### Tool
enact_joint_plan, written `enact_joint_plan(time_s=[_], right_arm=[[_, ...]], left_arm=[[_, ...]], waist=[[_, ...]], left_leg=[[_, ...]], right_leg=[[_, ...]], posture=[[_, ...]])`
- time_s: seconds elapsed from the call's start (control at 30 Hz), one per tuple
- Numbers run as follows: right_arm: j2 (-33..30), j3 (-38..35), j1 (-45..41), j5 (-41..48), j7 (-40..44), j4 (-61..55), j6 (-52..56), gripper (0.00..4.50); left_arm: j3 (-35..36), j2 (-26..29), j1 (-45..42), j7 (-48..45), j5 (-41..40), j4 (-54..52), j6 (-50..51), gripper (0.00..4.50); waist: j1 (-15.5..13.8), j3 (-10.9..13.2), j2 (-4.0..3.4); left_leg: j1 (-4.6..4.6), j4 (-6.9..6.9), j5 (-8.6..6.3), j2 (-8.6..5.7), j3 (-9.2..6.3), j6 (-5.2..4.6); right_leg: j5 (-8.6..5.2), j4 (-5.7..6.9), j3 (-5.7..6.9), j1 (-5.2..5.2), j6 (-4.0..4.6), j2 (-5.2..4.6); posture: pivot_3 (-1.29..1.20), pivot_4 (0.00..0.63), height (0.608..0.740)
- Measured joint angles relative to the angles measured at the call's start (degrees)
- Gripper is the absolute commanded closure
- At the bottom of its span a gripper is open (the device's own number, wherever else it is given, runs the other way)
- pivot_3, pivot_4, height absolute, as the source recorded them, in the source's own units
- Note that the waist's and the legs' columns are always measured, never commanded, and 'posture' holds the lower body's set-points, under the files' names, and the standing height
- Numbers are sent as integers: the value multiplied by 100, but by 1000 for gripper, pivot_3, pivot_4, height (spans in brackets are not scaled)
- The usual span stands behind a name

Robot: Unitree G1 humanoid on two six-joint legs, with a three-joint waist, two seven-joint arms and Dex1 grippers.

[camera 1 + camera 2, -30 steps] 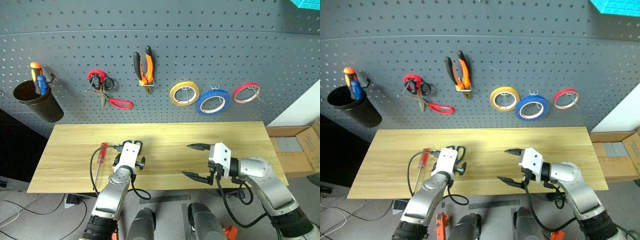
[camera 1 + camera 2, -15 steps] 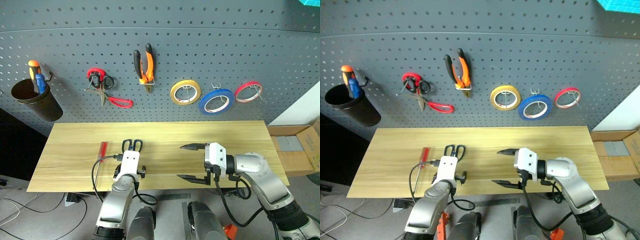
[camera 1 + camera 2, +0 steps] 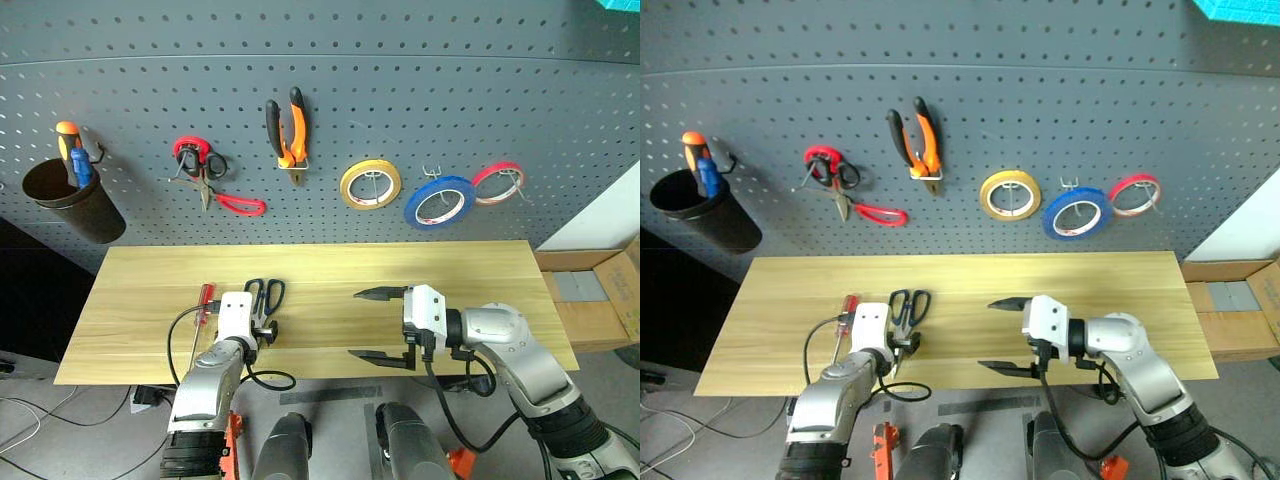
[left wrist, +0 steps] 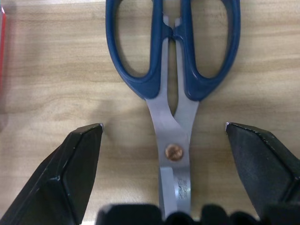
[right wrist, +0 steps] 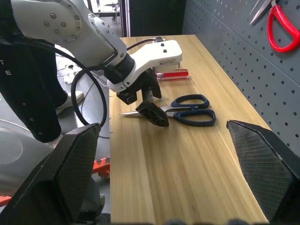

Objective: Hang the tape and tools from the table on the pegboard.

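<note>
The left end effector (image 4: pixel 164 136) stood open astride the blue-handled scissors (image 4: pixel 172 56) on the tabletop (image 3: pixel 480 280), lower left; the right end effector (image 3: pixel 378 324) hung open, centre frame.

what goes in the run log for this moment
left end effector open astride blue scissors | right end effector open, empty | pliers hung
</note>
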State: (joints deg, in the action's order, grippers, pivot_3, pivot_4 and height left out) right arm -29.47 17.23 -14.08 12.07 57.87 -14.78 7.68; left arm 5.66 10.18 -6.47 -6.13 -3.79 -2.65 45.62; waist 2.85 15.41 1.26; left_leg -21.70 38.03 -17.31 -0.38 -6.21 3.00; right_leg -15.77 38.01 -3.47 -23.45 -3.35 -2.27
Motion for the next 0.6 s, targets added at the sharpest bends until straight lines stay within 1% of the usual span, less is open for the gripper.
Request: enact_joint_plan(time_s=[0.03,0.07,0.1,0.27,0.3,0.4,0.6], right_arm=[[25,0,-4,-1,0,3,-1,0],[37,0,-10,-2,0,8,-1,0],[46,0,-19,-4,0,25,-3,0],[58,0,-21,-7,-1,64,-3,0],[63,0,-22,-9,-1,69,-3,0],[70,0,-22,-15,-1,115,-28,0],[109,1,-63,-23,-1,194,-98,0]], left_arm=[[0,36,6,-71,-31,6,14,374],[-8,60,10,-101,-44,5,25,531],[-10,82,26,-163,-71,0,61,844],[-7,105,142,-230,-86,-130,181,2585],[-4,106,158,-232,-89,-153,210,2996],[22,103,245,-245,-121,-266,292,3968],[51,135,301,-243,-168,-362,379,4012]], waist=[[1,0,-1],[3,1,-2],[3,3,-5],[6,6,-13],[6,7,-15],[5,8,-16],[4,8,-17]], left_leg=[[1,0,0,1,0,0],[1,0,0,1,0,0],[1,0,0,1,0,0],[4,-3,0,2,0,0],[5,-3,0,3,0,0],[7,-3,0,2,1,0],[7,-3,0,2,1,0]], right_leg=[[0,0,0,1,0,0],[0,0,-1,1,0,0],[0,0,-1,2,0,0],[0,-1,-4,2,0,-1],[0,-1,-3,2,0,-1],[0,-1,-5,5,-1,-1],[-1,-2,-5,5,-1,-1]], posture=[[-39,314,740],[-38,314,740],[-38,314,740],[-37,312,740],[-31,313,740],[-27,312,740],[-22,297,740]])
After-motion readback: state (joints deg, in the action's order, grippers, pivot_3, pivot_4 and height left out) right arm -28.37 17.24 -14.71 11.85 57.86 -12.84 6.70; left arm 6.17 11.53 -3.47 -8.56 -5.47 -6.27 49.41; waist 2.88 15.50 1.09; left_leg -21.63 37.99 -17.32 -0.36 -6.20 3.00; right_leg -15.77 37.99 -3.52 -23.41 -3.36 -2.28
